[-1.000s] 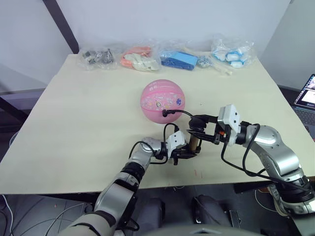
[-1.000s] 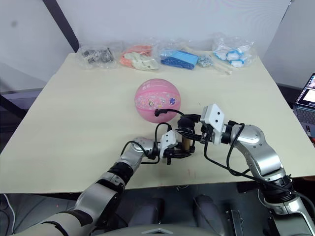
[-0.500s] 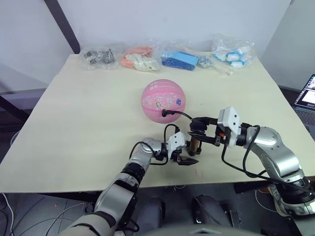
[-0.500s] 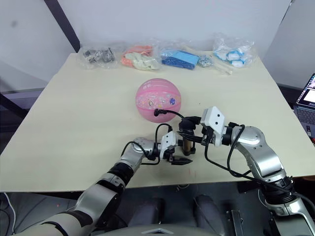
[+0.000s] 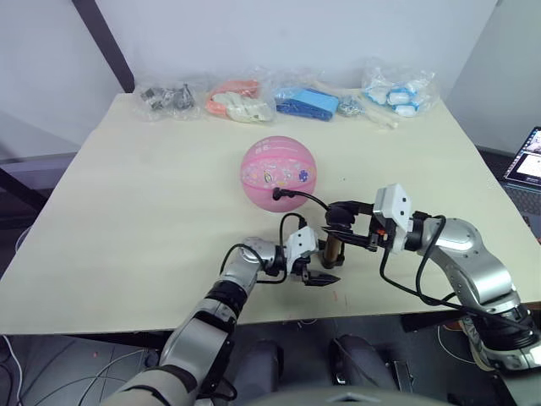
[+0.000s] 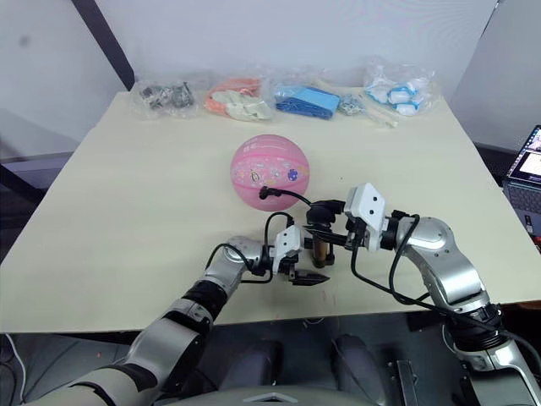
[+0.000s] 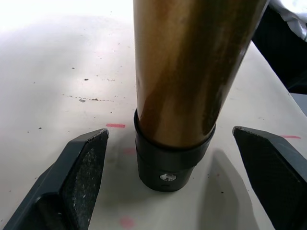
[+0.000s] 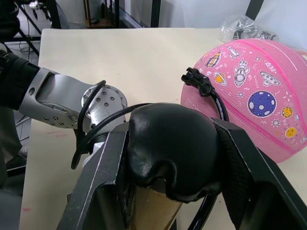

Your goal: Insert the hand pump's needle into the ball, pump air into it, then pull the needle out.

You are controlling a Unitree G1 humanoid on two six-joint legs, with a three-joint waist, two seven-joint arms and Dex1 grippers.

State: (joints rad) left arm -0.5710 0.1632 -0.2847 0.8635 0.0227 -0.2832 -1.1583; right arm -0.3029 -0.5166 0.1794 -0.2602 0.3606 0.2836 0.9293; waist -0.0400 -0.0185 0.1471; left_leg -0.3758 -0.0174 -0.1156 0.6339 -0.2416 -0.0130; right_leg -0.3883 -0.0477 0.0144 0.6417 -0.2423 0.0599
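Note:
The pink ball (image 5: 280,172) sits mid-table. A thin black hose (image 5: 306,199) runs from the hand pump (image 5: 332,250), a bronze cylinder standing upright on its black end cap (image 7: 168,160). The hose's black fitting (image 8: 196,79) hangs free near the ball; the needle itself is hidden. My right gripper (image 5: 341,228) is shut on the pump's black T-handle (image 8: 172,148). My left gripper (image 5: 323,264) is open around the pump's base, its fingers (image 7: 81,167) standing apart from the cap on either side.
Several clear bags of small items (image 5: 239,100) line the far edge of the cream table (image 5: 127,220). A laptop (image 5: 528,161) sits off the table's right side. The near table edge runs just below both grippers.
My left gripper has opened and let go of the pump's base. The right gripper keeps its hold on the handle.

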